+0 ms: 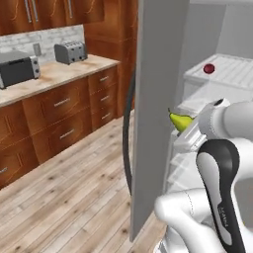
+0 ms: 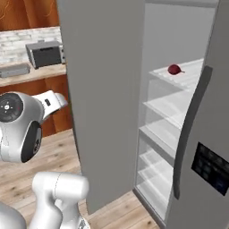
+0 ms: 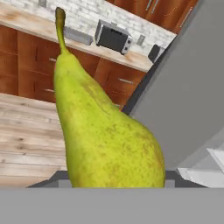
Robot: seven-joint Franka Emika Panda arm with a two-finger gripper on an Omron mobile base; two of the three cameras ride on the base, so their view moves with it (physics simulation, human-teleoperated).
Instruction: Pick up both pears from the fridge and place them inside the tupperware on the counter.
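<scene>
I hold one pear (image 3: 103, 127) pinched in my gripper (image 1: 190, 129), out by the open fridge (image 2: 179, 116).

Off to the left of my jaws the counter (image 1: 59, 74) runs along the wall, with the toaster oven (image 1: 19, 68) and a toaster (image 1: 70, 52) standing on it; in the right base view the grey tupperware (image 2: 14, 70) lies on that counter just left of the toaster oven, well apart from me. Between the counter and my jaws stands the open fridge door (image 1: 158, 99), its curved dark handle on the counter side. My jaws are closed on the pear's wide bottom, its narrow end and stem pointing away from my hand. Beyond and to the right of my jaws, a dark red fruit (image 2: 174, 69) rests on an upper white fridge shelf (image 2: 188, 74).
</scene>
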